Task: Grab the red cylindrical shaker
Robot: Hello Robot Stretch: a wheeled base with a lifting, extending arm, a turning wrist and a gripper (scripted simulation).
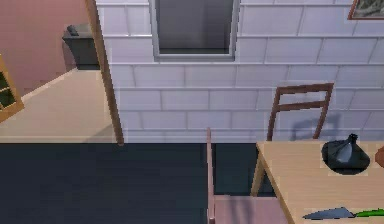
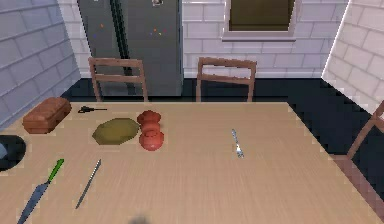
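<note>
On the wooden table in the arm side view, two small red things stand close together left of the middle. The farther one is short and squat, and may be the red shaker. The nearer one is rounder. Both rest on the tabletop beside a flat olive-green disc.
Also on the table are a brown loaf, a fork, a green-handled knife, a thin utensil and a dark pot. Chairs stand on the far side, with a grey fridge behind. Another chair stands at the table's end.
</note>
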